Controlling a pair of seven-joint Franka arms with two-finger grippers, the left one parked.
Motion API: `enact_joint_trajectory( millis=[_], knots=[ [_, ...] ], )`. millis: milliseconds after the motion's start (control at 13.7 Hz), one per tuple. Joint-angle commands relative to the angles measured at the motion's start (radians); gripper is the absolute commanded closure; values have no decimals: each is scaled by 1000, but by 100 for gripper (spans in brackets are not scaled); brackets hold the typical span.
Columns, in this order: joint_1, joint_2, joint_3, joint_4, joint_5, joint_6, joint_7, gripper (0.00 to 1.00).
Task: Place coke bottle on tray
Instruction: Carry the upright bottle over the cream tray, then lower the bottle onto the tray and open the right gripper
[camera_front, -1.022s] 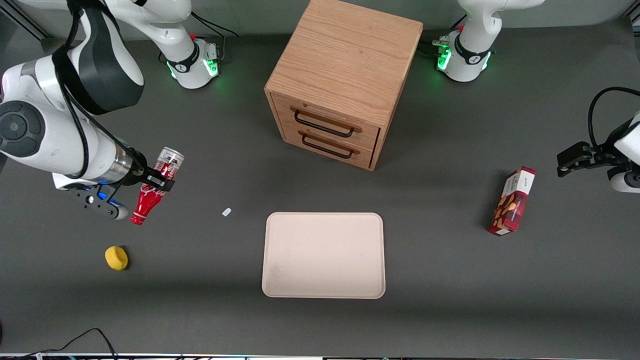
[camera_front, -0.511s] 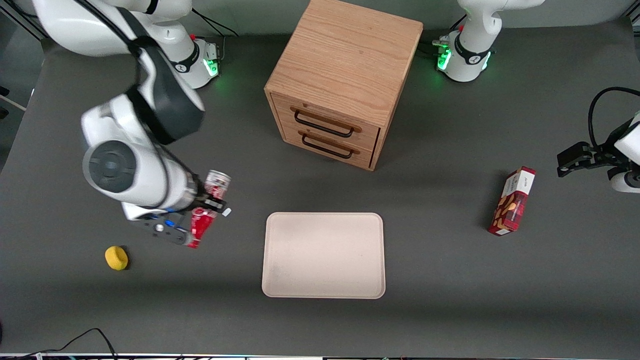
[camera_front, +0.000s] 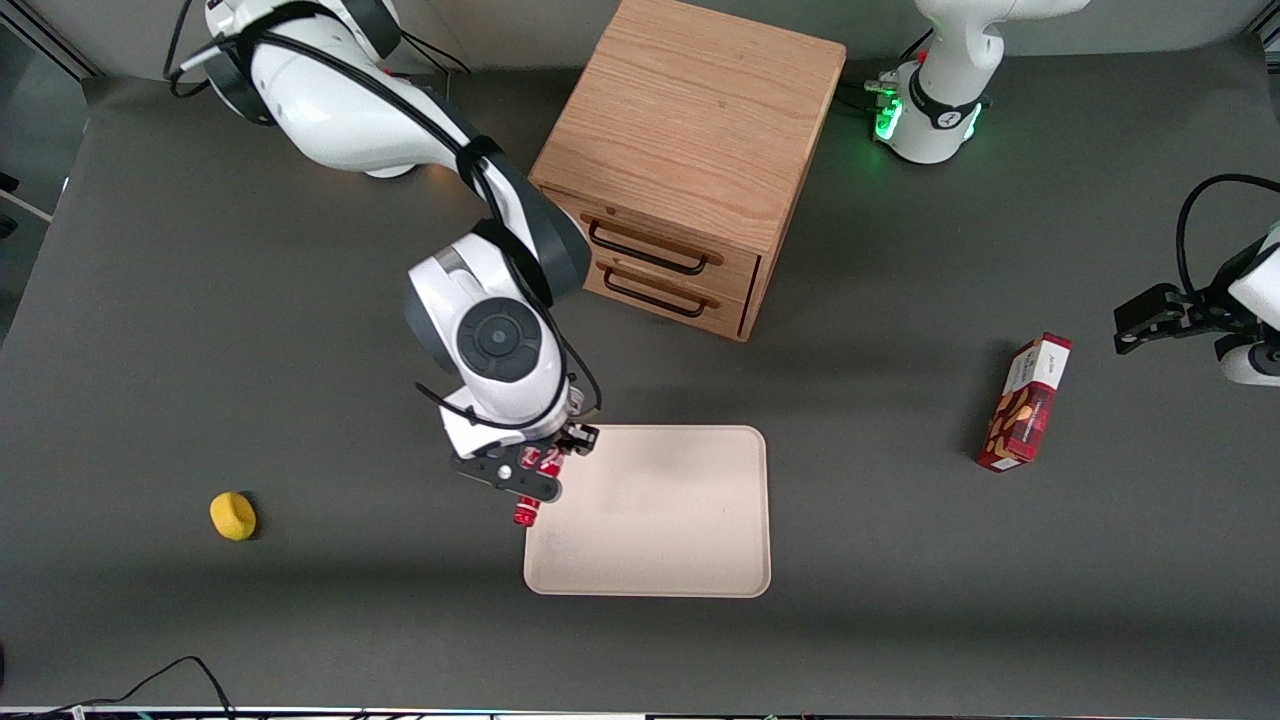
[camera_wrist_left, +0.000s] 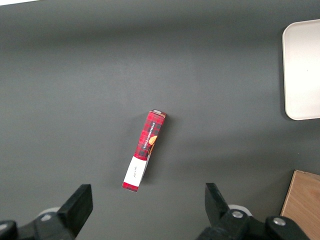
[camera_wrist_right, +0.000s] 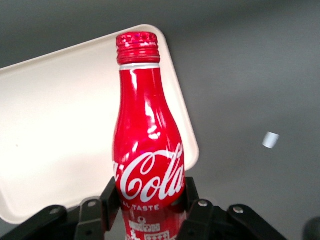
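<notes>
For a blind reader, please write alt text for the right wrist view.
The gripper holds a red coke bottle by its lower body, above the edge of a beige tray on a dark table. A small white scrap lies on the table beside the tray.

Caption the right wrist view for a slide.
Claw clamps the slim red script-logo bottle above the pale beige rectangular tray's edge.

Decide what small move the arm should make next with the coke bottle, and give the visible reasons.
Probably carry on sideways toward the tray's middle before lowering. The pincer is shut on the coke bottle, held in the air, and the front view shows it only at the edge of the tray that lies toward the working arm's end. The bottle's cap hangs about over the rim, so setting down here risks landing on the rim.
</notes>
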Motion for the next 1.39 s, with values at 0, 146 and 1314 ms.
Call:
enact_joint_trajectory(
  millis=[0, 146, 1314],
  knots=[
    [-11, 89, -6, 64, -5, 36, -113, 100],
    [-32, 123, -9, 64, 68, 65, -210, 100],
    [-86, 255, -14, 59, 85, 257, -402, 100]
  ],
)
